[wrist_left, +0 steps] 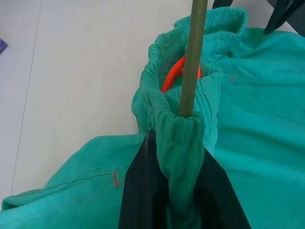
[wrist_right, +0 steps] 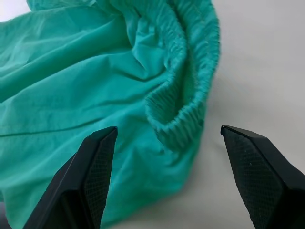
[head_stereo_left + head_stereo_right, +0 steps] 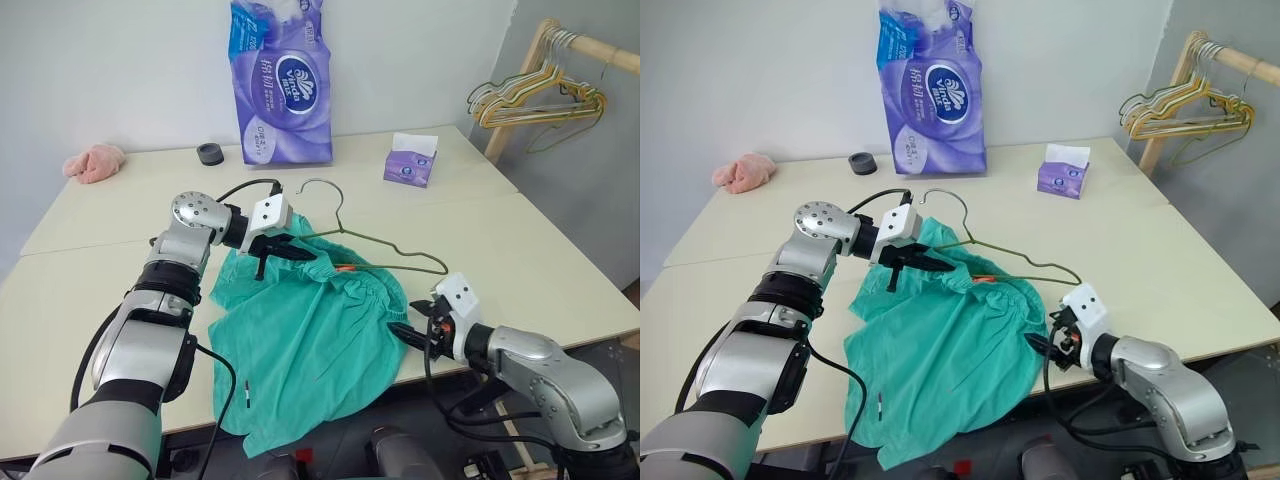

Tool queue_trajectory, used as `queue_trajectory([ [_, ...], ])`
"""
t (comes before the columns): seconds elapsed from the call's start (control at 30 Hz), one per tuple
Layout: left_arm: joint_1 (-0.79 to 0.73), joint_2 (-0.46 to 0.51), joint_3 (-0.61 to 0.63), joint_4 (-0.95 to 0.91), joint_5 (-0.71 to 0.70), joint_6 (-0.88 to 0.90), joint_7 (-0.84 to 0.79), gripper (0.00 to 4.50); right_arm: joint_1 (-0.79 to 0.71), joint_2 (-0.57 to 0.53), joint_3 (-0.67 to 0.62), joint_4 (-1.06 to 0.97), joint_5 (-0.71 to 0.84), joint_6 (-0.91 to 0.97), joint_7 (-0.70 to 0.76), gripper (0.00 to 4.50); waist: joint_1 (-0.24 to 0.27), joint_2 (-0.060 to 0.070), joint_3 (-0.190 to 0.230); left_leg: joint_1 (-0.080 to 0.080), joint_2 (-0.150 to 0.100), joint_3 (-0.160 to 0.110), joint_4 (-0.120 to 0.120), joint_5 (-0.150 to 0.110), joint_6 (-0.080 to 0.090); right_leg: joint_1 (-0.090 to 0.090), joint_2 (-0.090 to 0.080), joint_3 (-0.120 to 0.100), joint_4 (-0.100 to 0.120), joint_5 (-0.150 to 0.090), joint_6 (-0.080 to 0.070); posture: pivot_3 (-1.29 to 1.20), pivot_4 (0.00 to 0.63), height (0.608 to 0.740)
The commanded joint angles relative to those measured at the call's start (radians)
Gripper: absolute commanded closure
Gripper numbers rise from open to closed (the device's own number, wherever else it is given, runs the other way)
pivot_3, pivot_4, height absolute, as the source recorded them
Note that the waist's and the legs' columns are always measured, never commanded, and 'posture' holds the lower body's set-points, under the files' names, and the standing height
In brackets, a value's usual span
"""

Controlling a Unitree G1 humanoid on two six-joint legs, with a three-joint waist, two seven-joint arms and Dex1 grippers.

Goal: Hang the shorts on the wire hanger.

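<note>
Nearest to me, my right claw [image 3: 418,322] hangs with its two black fingers spread wide and nothing between them, just off the table's front edge and close beside the near end of the shorts' waistband. The shorts [image 3: 305,350] lie crumpled on the cream table [image 3: 560,260], one leg drooping over the front edge. They are thin teal-green cloth, creased and limp, so I judge them light and floppy: they will sag wherever I let go and will not hold a shape. The gathered elastic waistband [image 2: 183,90] is the thicker, ribbed part, and I reckon it the best hold, since my textured pads should bite there without slipping.

A little further in, my left claw [image 3: 290,248] is clamped on a bunched fold of that waistband together with the wire hanger [image 3: 385,245], whose thin olive rod runs up out of the cloth. The hanger is stiff, smooth and slender, its hook curving up behind; I expect cloth to slide easily along it. An orange loop [image 1: 174,78] shows inside the waistband.

Farther back stand a small tissue box [image 3: 411,162], a tall purple tissue pack [image 3: 280,85] and a pink cloth [image 3: 94,162].
</note>
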Motion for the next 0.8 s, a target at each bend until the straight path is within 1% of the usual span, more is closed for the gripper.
queue_trajectory([
  [0.03,-0.027,0.006,0.024,-0.019,-0.021,-0.002,0.008,4.5,-0.025,-0.004,0.035,0.014,-0.021,0.009,-0.027,0.81,-0.001,0.0,0.0,0.0,0.0,0.0,0.0,0.0,0.0,0.0,0.0,0.0,0.0,0.0,0.0,-0.25,0.05,0.74],
  [0.1,-0.025,0.006,0.025,-0.021,-0.021,-0.002,0.01,4.5,-0.032,0.004,0.052,0.032,-0.041,0.003,-0.048,0.81,-0.002,0.0,0.0,0.0,0.0,0.0,0.0,0.0,0.0,0.0,0.0,0.0,0.0,0.0,0.0,-0.24,0.05,0.74],
  [0.13,-0.024,0.006,0.025,-0.021,-0.022,-0.002,0.011,4.5,-0.034,0.012,0.05,0.037,-0.042,0.008,-0.058,1.2,-0.002,0.0,0.0,0.0,0.0,0.0,0.0,0.0,0.0,0.0,0.0,0.0,0.0,0.0,0.0,-0.24,0.05,0.74],
  [0.17,-0.023,0.006,0.025,-0.022,-0.022,-0.002,0.011,4.5,-0.037,0.014,0.051,0.041,-0.045,0.007,-0.063,1.39,-0.002,0.0,0.0,0.0,0.0,0.0,0.0,0.0,0.0,0.0,0.0,0.0,0.0,0.0,0.0,-0.24,0.05,0.74],
  [0.33,-0.018,0.012,0.027,-0.021,-0.023,-0.003,0.009,4.5,-0.055,0.042,0.026,0.055,-0.044,0.006,-0.099,3.19,-0.002,0.0,0.0,0.0,0.0,0.0,0.0,0.0,0.0,0.0,0.0,0.0,0.0,0.0,0.0,-0.24,0.051,0.74],
  [0.43,-0.016,0.019,0.028,-0.021,-0.023,-0.002,0.007,4.5,-0.056,0.037,0.006,0.051,-0.039,0.01,-0.102,4.24,-0.002,0.0,0.0,0.0,0.0,0.0,0.0,0.0,0.0,0.0,0.0,0.0,0.0,0.0,0.0,-0.24,0.052,0.74],
  [0.47,-0.017,0.021,0.029,-0.02,-0.023,-0.002,0.006,4.5,-0.055,0.031,-0.003,0.046,-0.034,0.013,-0.099,4.48,-0.002,0.0,0.0,0.0,0.0,0.0,0.0,0.0,0.0,0.0,0.0,0.0,0.0,0.0,0.0,-0.24,0.052,0.74],
  [0.57,-0.015,0.036,0.029,-0.02,-0.023,-0.002,-0.005,4.5,-0.052,0.001,-0.076,0.029,-0.009,0.031,-0.086,4.48,-0.002,0.0,0.0,0.0,0.0,0.0,0.0,0.0,0.0,0.0,0.0,0.0,0.0,0.0,0.0,-0.25,0.053,0.74],
  [0.8,-0.004,0.089,0.007,-0.012,0.0,-0.044,-0.061,4.5,-0.046,-0.133,-0.221,-0.019,0.065,0.073,-0.015,4.48,-0.002,0.0,0.0,0.0,0.0,0.0,0.0,0.0,0.0,0.0,0.001,0.0,0.0,0.0,0.0,-0.25,0.055,0.74],
])
